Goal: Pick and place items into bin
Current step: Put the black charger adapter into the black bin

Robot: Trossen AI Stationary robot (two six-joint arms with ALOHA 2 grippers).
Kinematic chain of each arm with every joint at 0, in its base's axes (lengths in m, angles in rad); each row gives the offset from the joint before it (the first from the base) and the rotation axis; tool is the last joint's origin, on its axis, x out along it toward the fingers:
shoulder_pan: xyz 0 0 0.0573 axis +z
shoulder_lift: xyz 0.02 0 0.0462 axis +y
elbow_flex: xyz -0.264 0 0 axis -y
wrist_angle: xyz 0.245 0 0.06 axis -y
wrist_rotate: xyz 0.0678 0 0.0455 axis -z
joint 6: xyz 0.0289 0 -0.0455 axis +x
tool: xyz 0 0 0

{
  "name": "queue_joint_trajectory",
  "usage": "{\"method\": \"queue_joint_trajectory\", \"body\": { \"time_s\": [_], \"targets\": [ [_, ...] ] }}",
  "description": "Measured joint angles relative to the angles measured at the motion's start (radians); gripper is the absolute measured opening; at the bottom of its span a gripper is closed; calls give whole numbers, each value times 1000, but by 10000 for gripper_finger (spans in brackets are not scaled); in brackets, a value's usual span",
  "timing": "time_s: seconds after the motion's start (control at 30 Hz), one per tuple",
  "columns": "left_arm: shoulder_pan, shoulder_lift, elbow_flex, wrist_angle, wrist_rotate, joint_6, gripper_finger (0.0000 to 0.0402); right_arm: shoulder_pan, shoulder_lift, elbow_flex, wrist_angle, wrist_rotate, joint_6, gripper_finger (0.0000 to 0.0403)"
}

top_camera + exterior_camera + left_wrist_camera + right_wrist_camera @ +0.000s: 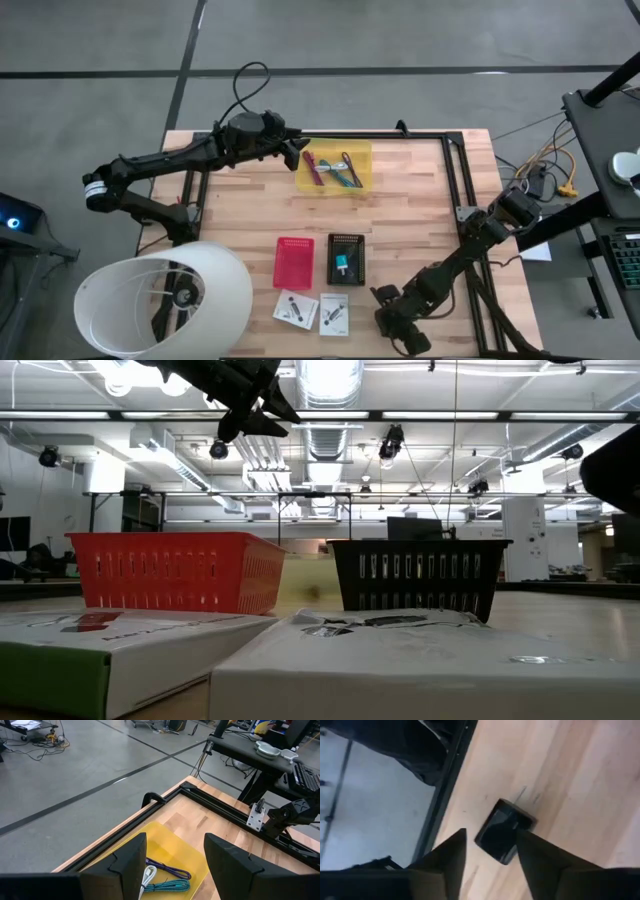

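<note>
White cards (300,660), L gripper (297,155) over yellow bin (336,170)

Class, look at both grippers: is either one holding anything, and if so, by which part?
Nothing is held. The left gripper hangs open above the yellow tray; the right gripper is open over a black block.

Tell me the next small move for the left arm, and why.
Probably no move, just holding still above the yellow tray. The left gripper hangs open at the tray's near edge, well above it in the low view, holding nothing, while the purple, white and teal cords lie just ahead between its fingers. The right gripper is opening low near the table's front edge.
</note>
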Motion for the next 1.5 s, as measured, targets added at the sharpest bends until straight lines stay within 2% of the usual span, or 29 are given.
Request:
{"method": "queue_joint_trajectory", "body": {
  "time_s": [0.23, 0.4, 0.6, 0.87, 1.17, 1.5],
  "targets": [
    [0, 0, -2, 0, 0, 0, 183, 1, 0, 1, 37, 23, 165, 225],
    [0, 0, -7, 0, 0, 0, 183, 12, 6, 2, 40, 59, 295, 256],
    [0, 0, -8, 0, 0, 0, 183, 35, 11, -3, 40, 67, 358, 281],
    [0, 0, -9, 0, 0, 8, 183, 52, 11, -14, 37, 192, 354, 277],
    [0, 0, -9, 0, 0, 8, 183, 63, 11, -33, 40, 181, 329, 253],
    [0, 0, -9, 0, 0, 8, 183, 78, 20, -45, 86, 188, 308, 252]
  ]
}}
